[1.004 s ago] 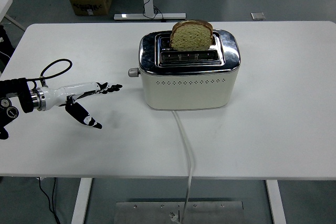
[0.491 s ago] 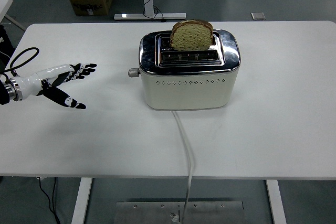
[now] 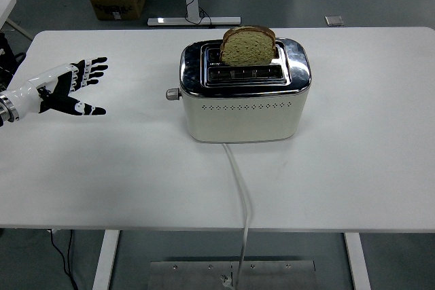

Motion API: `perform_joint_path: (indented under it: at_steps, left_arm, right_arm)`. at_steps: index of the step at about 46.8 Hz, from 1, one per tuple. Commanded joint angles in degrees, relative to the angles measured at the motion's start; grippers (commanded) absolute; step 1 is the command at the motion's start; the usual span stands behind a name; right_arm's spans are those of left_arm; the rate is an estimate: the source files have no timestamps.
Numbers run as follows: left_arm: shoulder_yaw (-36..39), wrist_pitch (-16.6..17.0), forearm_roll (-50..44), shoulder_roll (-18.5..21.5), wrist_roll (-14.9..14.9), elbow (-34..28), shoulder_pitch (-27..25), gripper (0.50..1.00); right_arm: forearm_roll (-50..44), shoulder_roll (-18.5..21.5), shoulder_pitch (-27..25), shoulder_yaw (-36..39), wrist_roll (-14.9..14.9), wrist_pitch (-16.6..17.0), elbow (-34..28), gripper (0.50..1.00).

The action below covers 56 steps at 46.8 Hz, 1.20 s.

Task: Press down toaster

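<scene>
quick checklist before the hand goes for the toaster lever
1. Slice of brown bread sits upright in the rear slot, sticking out above it: ok.
2. Small grey lever knob on the left end of the cream and chrome toaster is in plain view: ok.
3. Left hand is open and holds nothing: ok.
4. Left hand is near the knob: not ok, it hangs far left near the white table's edge.
5. Bare table between hand and knob: ok.
6. White power cord plugged in: cannot tell, it runs off the near edge.
</scene>
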Motion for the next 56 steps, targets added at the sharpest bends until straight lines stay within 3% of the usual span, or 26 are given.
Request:
perform_joint_path:
  at_steps: [1,17,40,48,56]
  left_arm:
    - [-0.1,1.8,-3.1,-0.1,0.0,1.7,-0.7,1.0]
    - [-0.3,2.5,-11.2,-1.0,0.0,3.5,-2.9,1.0]
    - [-1.2,4.2,-29.0,-14.1,0.0,16.6,-5.6,1.0]
    - [-5.5,4.2,-36.1,-18.3,0.0,20.9,-6.1,1.0]
    - [-8.3,4.2,-37.0,-20.7,0.0,21.9,-6.1,1.0]
  right_arm:
    - [0.0,0.0,0.0,0.0,-0.1,0.0,0.0,1.0]
    - [0.0,0.0,0.0,0.0,0.0,0.0,0.0,0.998]
    - [0.0,0.0,0.0,0.0,0.0,0.0,0.0,0.998]
    - [0.0,0.0,0.0,0.0,-0.1,0.0,0.1,0.998]
    - [0.0,0.0,0.0,0.0,-0.1,0.0,0.0,0.998]
